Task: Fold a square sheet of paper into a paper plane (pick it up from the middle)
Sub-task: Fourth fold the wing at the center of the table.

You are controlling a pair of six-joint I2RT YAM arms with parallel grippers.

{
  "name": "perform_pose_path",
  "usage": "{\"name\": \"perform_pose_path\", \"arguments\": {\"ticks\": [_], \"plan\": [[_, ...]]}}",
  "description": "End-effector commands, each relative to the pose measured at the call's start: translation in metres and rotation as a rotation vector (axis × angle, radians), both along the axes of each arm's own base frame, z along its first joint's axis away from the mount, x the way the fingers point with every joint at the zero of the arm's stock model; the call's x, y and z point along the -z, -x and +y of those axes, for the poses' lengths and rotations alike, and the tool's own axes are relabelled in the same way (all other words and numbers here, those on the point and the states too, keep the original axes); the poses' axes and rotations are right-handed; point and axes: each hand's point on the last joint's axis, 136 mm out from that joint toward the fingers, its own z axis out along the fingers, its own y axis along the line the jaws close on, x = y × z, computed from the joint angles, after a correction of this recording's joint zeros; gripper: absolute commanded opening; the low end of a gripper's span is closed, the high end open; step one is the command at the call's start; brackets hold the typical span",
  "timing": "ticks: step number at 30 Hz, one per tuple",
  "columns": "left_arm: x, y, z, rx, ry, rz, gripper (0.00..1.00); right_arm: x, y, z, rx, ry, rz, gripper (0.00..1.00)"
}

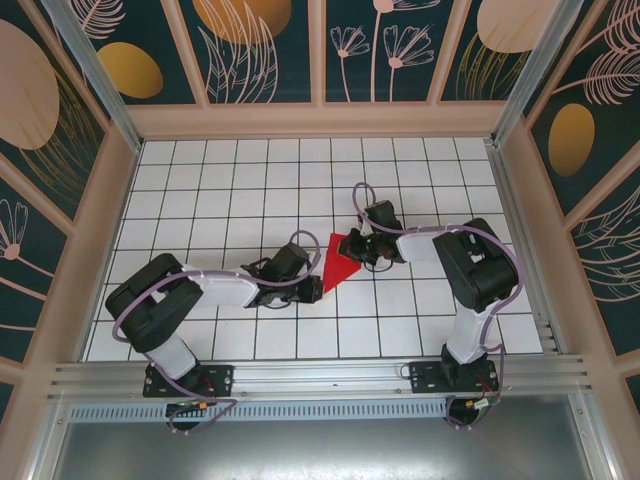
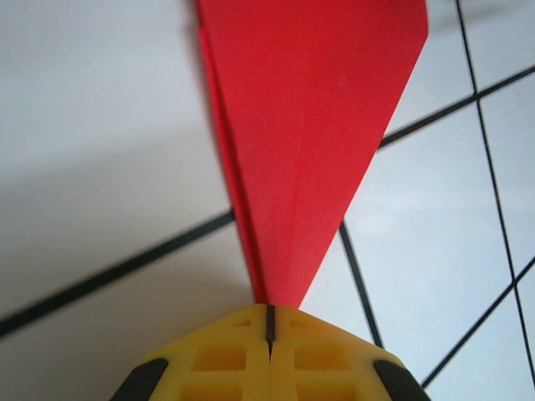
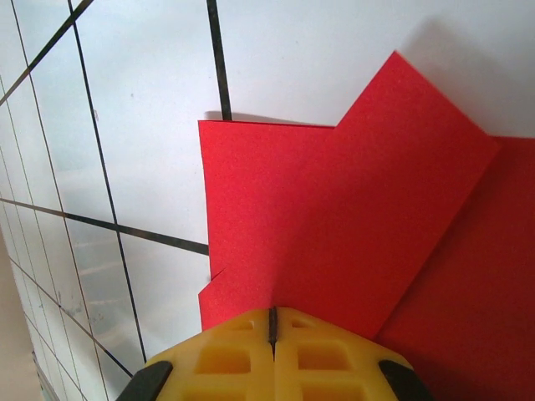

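Top external: we see the red paper [image 1: 338, 262], folded to a pointed wedge, flat on the surface [image 1: 200, 180] btw both arms. Left fingers [image 2: 221, 359] clenched at its narrow tip, right fingers [image 3: 326, 359] clenched over its wide end; can't tell if either pinches it.

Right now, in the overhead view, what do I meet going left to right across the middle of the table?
left arm → left gripper → red paper → right gripper → right arm
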Motion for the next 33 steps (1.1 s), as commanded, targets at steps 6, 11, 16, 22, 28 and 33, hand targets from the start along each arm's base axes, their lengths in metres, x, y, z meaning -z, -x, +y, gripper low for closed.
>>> {"name": "perform_pose_path", "arguments": {"ticks": [6,11,16,22,28,33], "plan": [[-0.033,-0.014,-0.009,-0.029,0.038,-0.071,0.00,0.061,0.029,-0.036,0.073,0.197,0.166,0.00],[-0.038,-0.031,-0.016,-0.095,0.058,-0.098,0.00,0.060,0.028,-0.035,0.074,0.189,0.164,0.00],[-0.037,-0.042,0.001,-0.167,-0.044,-0.131,0.00,0.058,0.027,-0.033,0.073,0.184,0.160,0.00],[-0.039,-0.034,-0.023,-0.109,0.081,-0.081,0.00,0.056,0.027,-0.031,0.068,0.172,0.158,0.00],[-0.013,-0.030,-0.022,-0.107,0.041,-0.028,0.00,0.049,0.025,-0.028,0.055,0.154,0.140,0.00],[0.017,-0.022,-0.007,-0.125,-0.050,0.020,0.00,0.031,0.017,-0.021,0.024,0.127,0.082,0.00]]}}
